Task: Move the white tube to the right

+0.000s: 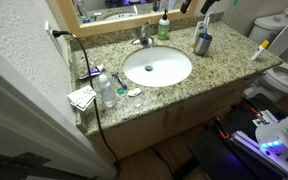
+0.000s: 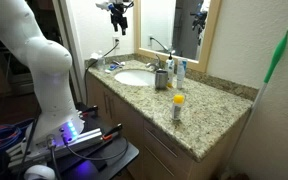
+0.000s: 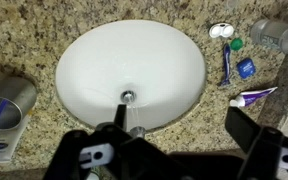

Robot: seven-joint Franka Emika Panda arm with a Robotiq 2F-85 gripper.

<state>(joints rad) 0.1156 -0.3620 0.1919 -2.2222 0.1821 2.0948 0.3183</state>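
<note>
Gripper (image 3: 169,142), Robotiq two-finger, black: you have it spread wide with nothing between its jaws. In the wrist view it hangs over the near rim of the white oval sink basin (image 3: 134,60). In an exterior view the gripper (image 2: 117,12) sits high above the sink, clear of the counter.

Basin: set into the speckled brown granite countertop (image 3: 24,40), metal drain (image 3: 127,97) at its centre.

White tube (image 3: 256,97), slim, with purple printing and a white cap end: it lies flat on the granite to the right of the basin in the wrist view, slightly tilted, cap end toward the basin. It is near your right-hand finger but not touching it.

Blue-handled razor (image 3: 227,65): flat on the granite between the basin rim and the tube.

Clear plastic bottle (image 3: 279,35): upright beyond the tube, at the picture's edge.

Grey metallic cup (image 3: 9,100): on the granite on the opposite side of the basin, well apart from the tube.
</note>
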